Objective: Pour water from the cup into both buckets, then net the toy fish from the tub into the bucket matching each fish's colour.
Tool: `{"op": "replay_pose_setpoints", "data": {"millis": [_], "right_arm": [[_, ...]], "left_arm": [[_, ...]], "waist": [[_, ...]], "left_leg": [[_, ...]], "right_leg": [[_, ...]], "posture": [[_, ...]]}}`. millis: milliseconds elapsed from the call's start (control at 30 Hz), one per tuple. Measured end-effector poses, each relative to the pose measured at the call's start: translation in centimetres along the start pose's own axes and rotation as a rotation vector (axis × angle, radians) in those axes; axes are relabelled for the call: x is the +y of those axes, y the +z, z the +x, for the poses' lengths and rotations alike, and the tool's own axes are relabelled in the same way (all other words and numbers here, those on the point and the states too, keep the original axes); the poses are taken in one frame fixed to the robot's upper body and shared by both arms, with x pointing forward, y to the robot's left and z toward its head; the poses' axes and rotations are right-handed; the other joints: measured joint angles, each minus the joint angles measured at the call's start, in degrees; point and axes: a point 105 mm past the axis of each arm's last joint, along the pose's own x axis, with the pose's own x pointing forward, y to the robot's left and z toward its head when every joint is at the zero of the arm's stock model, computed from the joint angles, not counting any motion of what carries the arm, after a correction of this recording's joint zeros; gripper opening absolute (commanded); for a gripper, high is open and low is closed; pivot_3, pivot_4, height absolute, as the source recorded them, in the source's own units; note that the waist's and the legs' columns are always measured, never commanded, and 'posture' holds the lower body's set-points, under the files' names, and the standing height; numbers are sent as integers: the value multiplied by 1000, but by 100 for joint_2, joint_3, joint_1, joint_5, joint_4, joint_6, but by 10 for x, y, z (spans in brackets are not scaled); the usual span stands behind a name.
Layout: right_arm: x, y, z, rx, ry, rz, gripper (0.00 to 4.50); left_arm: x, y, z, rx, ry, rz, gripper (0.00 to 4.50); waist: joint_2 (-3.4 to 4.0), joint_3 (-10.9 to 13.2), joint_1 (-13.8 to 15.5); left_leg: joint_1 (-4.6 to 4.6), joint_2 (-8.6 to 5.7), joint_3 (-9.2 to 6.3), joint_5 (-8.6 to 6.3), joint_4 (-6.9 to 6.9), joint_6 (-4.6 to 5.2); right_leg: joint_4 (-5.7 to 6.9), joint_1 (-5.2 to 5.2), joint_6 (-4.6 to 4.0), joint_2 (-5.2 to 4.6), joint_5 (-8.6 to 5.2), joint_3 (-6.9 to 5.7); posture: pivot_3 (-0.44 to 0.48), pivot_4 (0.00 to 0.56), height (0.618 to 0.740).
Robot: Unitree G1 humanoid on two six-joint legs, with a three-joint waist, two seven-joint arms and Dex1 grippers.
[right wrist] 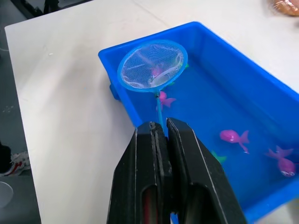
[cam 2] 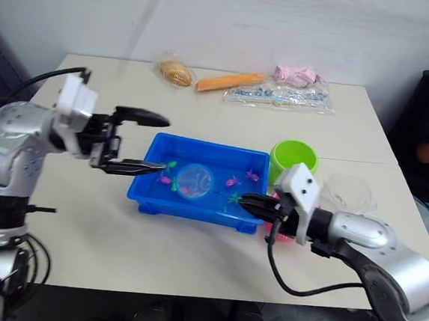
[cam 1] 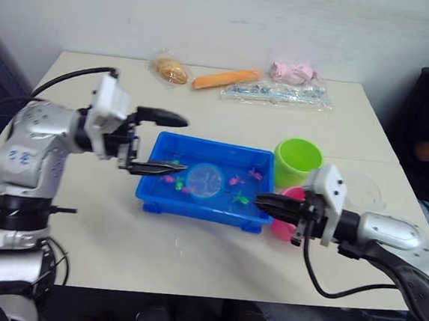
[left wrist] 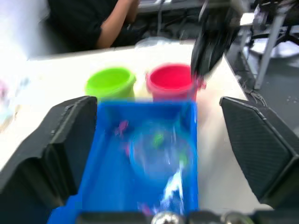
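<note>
The right gripper pinches the net by its handle, hoop over the blue tub among fish. The left gripper, fingers apart, hovers at the tub's left end.

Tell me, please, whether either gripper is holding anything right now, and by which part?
The right gripper is shut on the net, pinching the near end of its thin handle; the hoop hangs over the tub. The left gripper is open and holds nothing.

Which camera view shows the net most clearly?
The right wrist view: the net shows its whole blue hoop and mesh over the tub, held by the right gripper. Eye views show a small pale disc; left wrist shows a blur.
</note>
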Motion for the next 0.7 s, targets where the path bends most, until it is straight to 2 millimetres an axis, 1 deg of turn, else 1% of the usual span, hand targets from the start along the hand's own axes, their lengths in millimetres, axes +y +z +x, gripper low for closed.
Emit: {"op": "replay_pose_setpoints", "data": {"millis": [67, 167, 200, 233, 267, 300, 333, 400, 600, 700], "right_arm": [[-5, -2, -12, 5, -30, -9, 0], [-9, -5, -24, 19, -54, -65, 0], [-10, -6, -25, 20, -57, -69, 0], [-15, -9, -30, 32, -79, -75, 0], [-17, -10, -32, 27, -79, -106, 0], [-23, -10, -36, 26, -98, -149, 0], [-28, -10, -39, 37, -109, -187, 0], [-37, -10, -44, 62, -132, -237, 0], [-53, 0, -45, 90, -150, -346, 0], [-53, 1, -44, 93, -133, -374, 0]], "left_arm": [[2, -14, -22, 37, 74, -18, 4467], [3, -32, -42, 62, 156, -10, 4467], [3, -34, -44, 64, 166, -11, 4467], [4, -42, -52, 74, 200, -26, 4467], [1, -48, -56, 89, 207, -13, 4467], [-6, -57, -60, 103, 200, -28, 4467], [-12, -63, -61, 109, 190, -51, 4467], [-16, -65, -58, 99, 175, -70, 4467], [-18, -52, -46, 44, 155, -43, 4467], [-16, -52, -41, 20, 168, -11, 4467]], "waist": [[1, 0, 9], [1, 0, 35], [1, 0, 36], [-1, 0, 34], [-2, 0, 25], [1, 1, 14], [2, 2, 11], [2, 2, 7], [10, 6, 5], [10, 7, 7]], "left_leg": [[3, -1, 1, 0, -1, 0], [8, -4, 0, -2, -1, 2], [9, -4, 0, -3, -2, 3], [8, -4, 0, -3, -1, 3], [8, -4, 2, -4, -1, 5], [12, -5, 8, -10, -4, 8], [11, -5, 9, -10, -4, 7], [11, -3, 10, -10, -3, 7], [16, -2, 11, -9, -3, 5], [15, -2, 12, -9, -3, 5]], "right_leg": [[-15, 2, 0, 0, 0, 1], [-21, 11, 1, -1, 1, -1], [-22, 12, 1, -1, 1, -1], [-22, 12, 1, -1, 1, -1], [-25, 12, 1, -2, 3, 0], [-24, 12, 2, -7, 3, 3], [-25, 10, 2, -6, 3, 2], [-25, 10, 2, -6, 3, 1], [-20, 10, 2, -5, 3, 3], [-20, 10, 2, -5, 3, 2]], "posture": [[0, 150, 740], [0, 150, 740], [0, 150, 740], [0, 150, 740], [0, 150, 740], [0, 150, 740], [0, 150, 740], [0, 150, 740], [0, 150, 740], [0, 150, 740]]}}
